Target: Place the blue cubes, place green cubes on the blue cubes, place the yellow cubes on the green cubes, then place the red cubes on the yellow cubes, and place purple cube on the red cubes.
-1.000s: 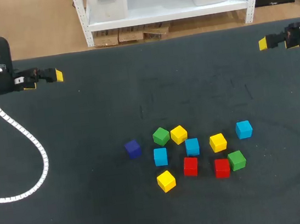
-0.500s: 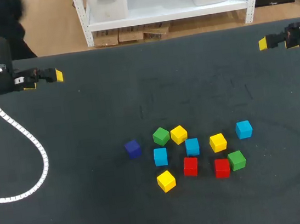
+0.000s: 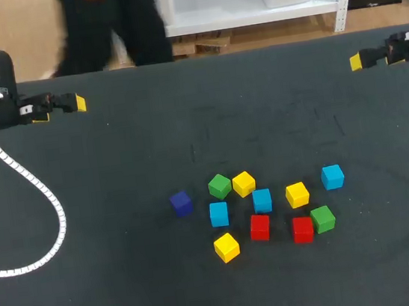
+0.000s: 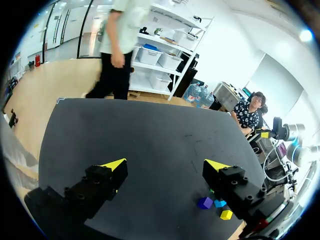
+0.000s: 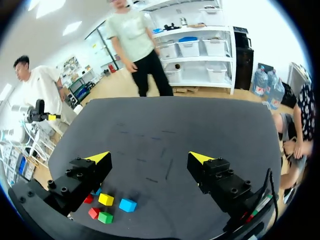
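Nearness seems to favour the right gripper for a first pick. From its place at the upper right edge of the head view, the rightmost blue cube lies below it and to the left, right of the lower middle. The left gripper, at the upper left, is well apart from that cube. Both grippers' fingers are spread wide, holding nothing, and no cube is stacked yet.

Head view overhead; wrist views low, share cube cluster.
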`<state>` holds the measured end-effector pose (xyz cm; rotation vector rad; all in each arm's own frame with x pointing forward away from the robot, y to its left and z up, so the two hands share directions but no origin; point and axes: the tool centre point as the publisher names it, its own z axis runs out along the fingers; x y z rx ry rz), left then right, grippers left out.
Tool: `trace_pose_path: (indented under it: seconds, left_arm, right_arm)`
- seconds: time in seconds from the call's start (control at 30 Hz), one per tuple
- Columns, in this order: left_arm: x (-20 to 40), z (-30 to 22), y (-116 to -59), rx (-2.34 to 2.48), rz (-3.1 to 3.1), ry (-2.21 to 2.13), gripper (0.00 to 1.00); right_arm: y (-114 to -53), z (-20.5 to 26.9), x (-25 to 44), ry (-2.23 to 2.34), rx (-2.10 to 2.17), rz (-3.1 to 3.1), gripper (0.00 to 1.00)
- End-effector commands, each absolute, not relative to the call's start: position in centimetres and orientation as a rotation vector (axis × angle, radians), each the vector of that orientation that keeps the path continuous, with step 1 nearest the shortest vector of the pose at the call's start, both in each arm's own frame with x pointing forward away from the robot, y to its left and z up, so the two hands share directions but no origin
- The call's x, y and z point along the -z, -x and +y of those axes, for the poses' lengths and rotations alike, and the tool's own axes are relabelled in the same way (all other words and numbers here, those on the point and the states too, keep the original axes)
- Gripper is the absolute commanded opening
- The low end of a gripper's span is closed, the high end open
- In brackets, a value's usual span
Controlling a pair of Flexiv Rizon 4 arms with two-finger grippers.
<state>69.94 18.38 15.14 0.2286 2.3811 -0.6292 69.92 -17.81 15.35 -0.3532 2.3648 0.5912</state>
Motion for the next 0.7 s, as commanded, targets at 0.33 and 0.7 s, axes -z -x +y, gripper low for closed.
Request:
trace_pose_path:
  seconds: [0.33, 0.7]
  left_arm:
    - [-15.0, 18.5, -69.9, 0.636, 2.375, -0.231, 1.00]
    - [-15.0, 18.5, -69.9, 0.636, 2.375, -0.231, 1.00]
  right_arm:
    - [-65.5, -13.5, -17.6, 0.734, -0.506, 2.318, 1.00]
    - [-61.4, -11.2, -13.2, 0.916, -0.439, 2.437, 1.00]
